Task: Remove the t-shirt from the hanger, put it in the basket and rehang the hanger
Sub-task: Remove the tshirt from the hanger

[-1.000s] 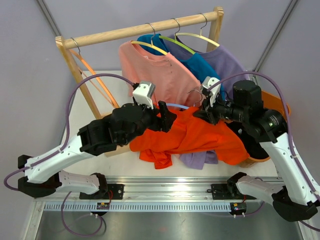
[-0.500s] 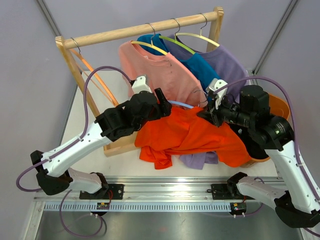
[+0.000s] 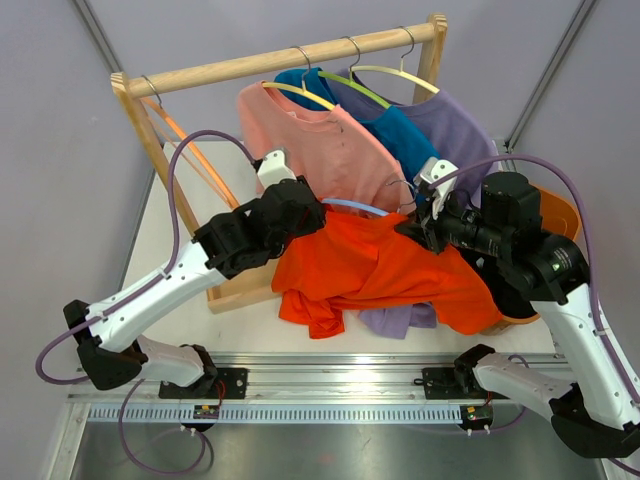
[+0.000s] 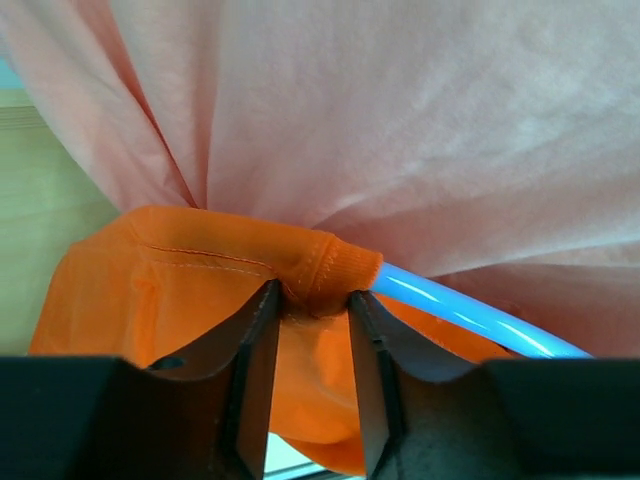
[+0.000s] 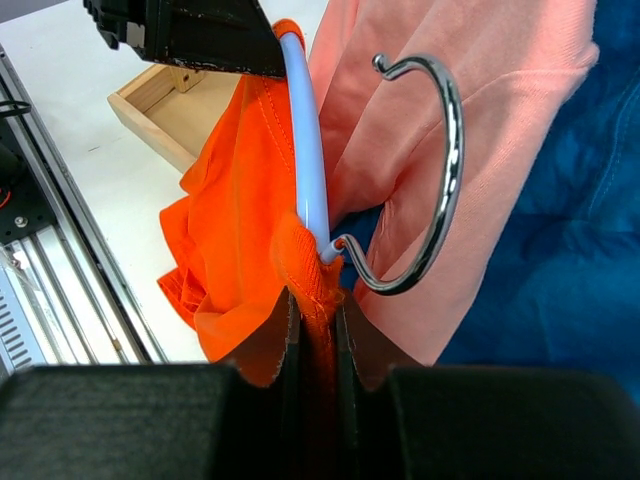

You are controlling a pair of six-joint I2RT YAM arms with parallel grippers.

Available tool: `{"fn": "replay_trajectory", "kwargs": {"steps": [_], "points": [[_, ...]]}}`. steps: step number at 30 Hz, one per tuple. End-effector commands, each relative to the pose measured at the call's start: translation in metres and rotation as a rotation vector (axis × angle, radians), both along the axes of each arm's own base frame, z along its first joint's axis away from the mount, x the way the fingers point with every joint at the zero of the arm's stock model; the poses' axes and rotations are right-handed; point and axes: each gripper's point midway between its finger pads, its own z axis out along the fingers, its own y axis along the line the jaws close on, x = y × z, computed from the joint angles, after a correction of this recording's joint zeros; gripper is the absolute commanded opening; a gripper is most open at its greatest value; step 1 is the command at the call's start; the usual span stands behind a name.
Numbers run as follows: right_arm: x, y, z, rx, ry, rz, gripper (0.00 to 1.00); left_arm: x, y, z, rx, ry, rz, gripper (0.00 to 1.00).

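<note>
The orange t-shirt hangs off a light blue hanger, which is held low in front of the rack. My left gripper is at the hanger's left end. In the left wrist view its jaws press on the bunched orange t-shirt where the blue hanger comes out of it. My right gripper is shut on the t-shirt's collar just below the hanger's metal hook. Most of the hanger's right arm is hidden under the fabric.
A wooden rack holds a pink shirt, a blue shirt and a purple shirt, close behind the hanger. Empty orange hangers hang at the left. A purple cloth lies under the orange shirt, with an orange basket at the right.
My left arm has moved down to the hanger's left end, and its jaws have closed in on the orange fabric. The right gripper keeps its grip.
</note>
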Motion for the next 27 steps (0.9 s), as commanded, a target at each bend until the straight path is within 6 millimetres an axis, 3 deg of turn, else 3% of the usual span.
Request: {"fn": "replay_trajectory", "kwargs": {"steps": [1,4,6,11,14,19,27], "points": [[-0.01,0.002,0.03,0.075,-0.075,0.034,0.0,0.019,0.016,0.009,-0.005,-0.074,0.108,0.31],[-0.012,0.001,0.029,0.075,-0.074,0.035,0.0,0.022,0.021,0.005,0.019,-0.083,0.12,0.17],[-0.012,0.0,0.026,0.067,-0.07,0.035,0.0,0.022,0.023,0.002,0.036,-0.091,0.119,0.0],[-0.008,-0.009,0.014,-0.012,-0.091,0.011,0.0,0.016,0.036,0.0,0.042,-0.1,0.136,0.0],[-0.01,-0.018,-0.002,-0.106,-0.123,0.036,0.0,0.008,0.05,-0.01,0.053,-0.072,0.16,0.0],[-0.032,-0.022,-0.014,-0.144,-0.131,0.118,0.0,-0.008,0.074,-0.041,0.085,-0.01,0.211,0.0],[-0.048,-0.02,0.015,-0.063,-0.233,0.164,0.0,-0.025,0.1,-0.079,0.192,0.074,0.239,0.0]]}}
